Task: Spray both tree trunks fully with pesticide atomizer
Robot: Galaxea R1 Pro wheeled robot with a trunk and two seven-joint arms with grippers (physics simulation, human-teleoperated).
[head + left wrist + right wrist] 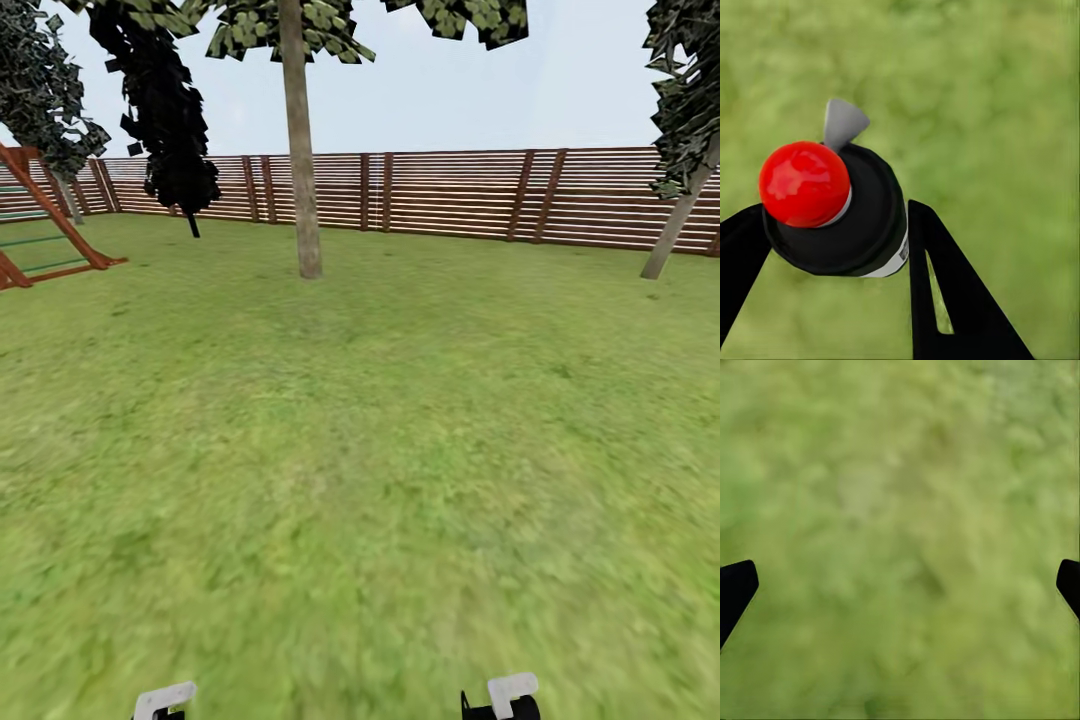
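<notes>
Green grass floor [380, 480] runs to a brown slat fence [450, 195]. Left fingers [945, 277] clench the pesticide atomizer [840, 214]; right fingers [736, 589] are spread, released.

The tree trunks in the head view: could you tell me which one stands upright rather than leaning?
The central trunk stands upright; the right-hand trunk by the fence leans.

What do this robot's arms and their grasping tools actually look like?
Each tool has two flat black fingers. On the left tool the fingers are long tapering blades, one with a narrow slot cut through. The right tool's fingertips are black and rounded. From the head camera, white brackets and a black round part show.
</notes>
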